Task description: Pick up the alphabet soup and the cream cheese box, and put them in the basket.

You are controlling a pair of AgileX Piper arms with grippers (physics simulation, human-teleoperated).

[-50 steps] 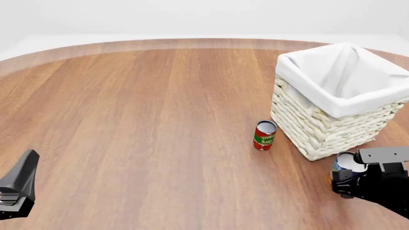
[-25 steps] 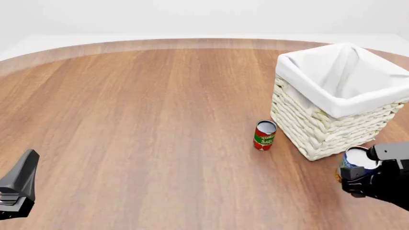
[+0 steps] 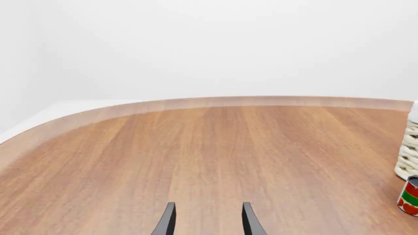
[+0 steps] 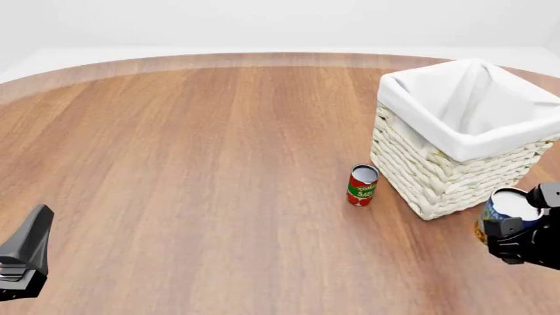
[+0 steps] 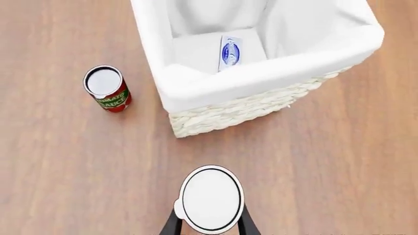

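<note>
Left gripper [image 4: 25,252], parked at the near left corner of the table [image 4: 193,164], has not shifted over the last second; my left wrist view shows its jaws apart with nothing between them. Centre-right, the small red and green can [image 4: 362,185] stands upright, just beside the basket's left wall and not touching it. The basket [image 4: 437,177] sits toward the right edge of the table, and from my right wrist view the cream cheese box [image 5: 230,53] lies flat on the lining inside it, so I judge that half of the task done. Right gripper [image 4: 523,241], near the right edge, is clamped on the alphabet soup [image 4: 507,209]; over the last second the can has risen and travelled rightward, from low beside the basket's near corner to a point level with the lower wicker. I read this as the lift phase of the second carry. The can sits upright between the fingers [image 5: 171,223]. What stands in the way is the basket's near wall and folded cloth rim [image 5: 274,68]: the can's base must, in my judgement, clear that rim before moving forward, or it will catch the lining.
</note>
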